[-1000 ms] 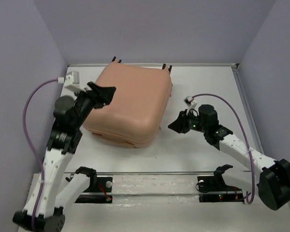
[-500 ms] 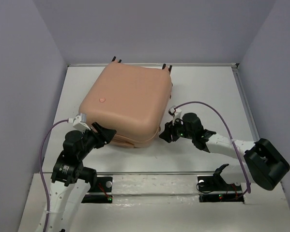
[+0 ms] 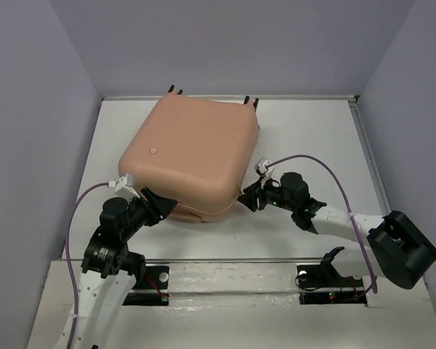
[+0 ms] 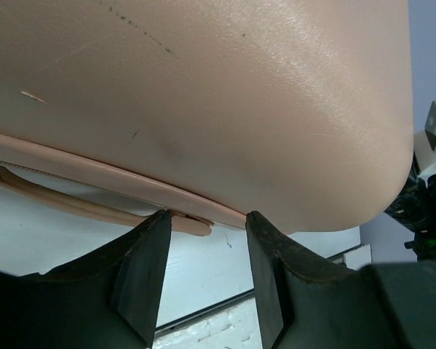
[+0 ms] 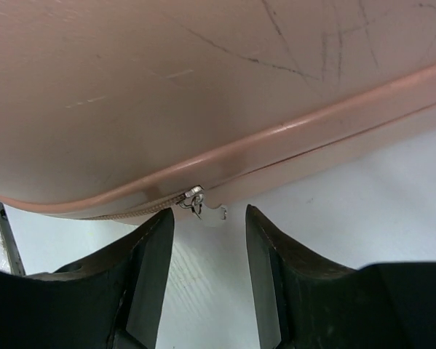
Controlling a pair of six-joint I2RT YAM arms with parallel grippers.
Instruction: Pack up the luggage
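L fingers point(image 4: 141, 283), R fingers point(image 5: 145, 283) apart beside closed luggage point(image 3: 192, 149).

Low in the frame, left arm point(image 3: 105, 256) and right arm point(image 3: 335, 219) angle inward. Left gripper point(image 3: 161, 205) and right gripper point(image 3: 247, 198) point toward centre, jaws parted.

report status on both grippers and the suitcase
Left gripper open, at the luggage near-left seam. Right gripper open, zipper pull between its fingers, not pinched. Luggage shell closed, lying flat. No obstruction seen.
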